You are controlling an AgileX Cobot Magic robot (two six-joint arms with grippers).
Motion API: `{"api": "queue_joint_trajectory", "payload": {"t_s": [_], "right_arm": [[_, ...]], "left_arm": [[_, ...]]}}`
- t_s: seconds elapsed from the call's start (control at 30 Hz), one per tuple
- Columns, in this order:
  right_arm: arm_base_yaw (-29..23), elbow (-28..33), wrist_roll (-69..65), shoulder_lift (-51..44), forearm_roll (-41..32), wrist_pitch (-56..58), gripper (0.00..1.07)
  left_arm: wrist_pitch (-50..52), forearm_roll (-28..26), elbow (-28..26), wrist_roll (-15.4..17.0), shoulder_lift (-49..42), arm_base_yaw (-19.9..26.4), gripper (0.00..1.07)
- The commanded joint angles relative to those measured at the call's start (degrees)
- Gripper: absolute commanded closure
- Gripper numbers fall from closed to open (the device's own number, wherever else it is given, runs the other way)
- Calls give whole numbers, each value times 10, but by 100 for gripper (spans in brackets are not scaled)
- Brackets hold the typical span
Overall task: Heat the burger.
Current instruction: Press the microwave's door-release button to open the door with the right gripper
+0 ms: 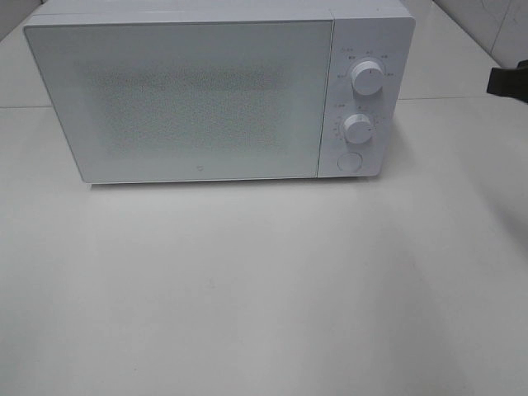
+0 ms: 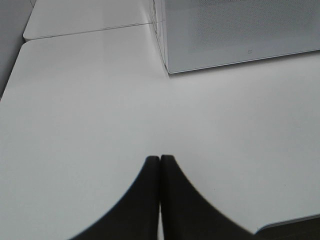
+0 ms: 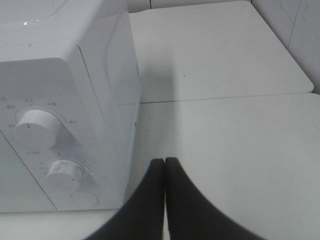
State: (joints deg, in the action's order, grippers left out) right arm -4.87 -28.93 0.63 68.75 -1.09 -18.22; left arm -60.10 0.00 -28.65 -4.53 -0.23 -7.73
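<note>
The burger is out of view in every frame. A white microwave (image 1: 206, 95) stands at the back of the table with its door closed; its two knobs (image 1: 365, 78) and round button sit on the right panel. My left gripper (image 2: 160, 159) is shut and holds nothing, hovering over bare table near the microwave's front left corner (image 2: 169, 70). My right gripper (image 3: 164, 161) is shut and holds nothing, to the right of the microwave's control panel (image 3: 45, 150). In the exterior high view only a dark piece of the right arm (image 1: 509, 82) shows at the right edge.
The white table (image 1: 264, 289) stretches in front of the microwave. A seam between table panels (image 3: 225, 97) runs behind the right gripper. A tiled wall (image 1: 495, 25) rises at the back right.
</note>
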Motion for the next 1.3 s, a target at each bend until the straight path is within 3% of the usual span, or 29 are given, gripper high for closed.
{"api": "queue_joint_trajectory", "payload": {"t_s": [0.03,0.17,0.23,0.33,0.4,0.57,0.73,0.97,1.1,1.3], "right_arm": [[2,42,-6,36,6,-121,107],[2,66,-6,68,25,-192,107],[2,73,-15,104,76,-238,107],[2,73,-25,116,95,-244,107],[2,73,-80,163,159,-285,107],[2,73,-110,214,199,-331,107],[-6,72,-132,257,195,-356,107],[-98,38,-138,317,156,-341,107],[-160,-9,-162,360,90,-325,107],[-186,-46,-219,400,57,-325,107]], "left_arm": [[8,-4,2,-1,-12,2,106],[8,-4,2,-1,-12,2,106],[8,-4,2,-1,-12,2,106],[8,-4,2,-1,-12,2,106],[8,-4,2,-1,-12,2,106],[8,-4,2,-1,-12,2,106],[8,-4,2,-1,-12,2,106],[8,-4,2,-1,-12,2,106],[8,-4,2,-1,-12,2,106],[8,-4,2,-1,-12,2,106]]}}
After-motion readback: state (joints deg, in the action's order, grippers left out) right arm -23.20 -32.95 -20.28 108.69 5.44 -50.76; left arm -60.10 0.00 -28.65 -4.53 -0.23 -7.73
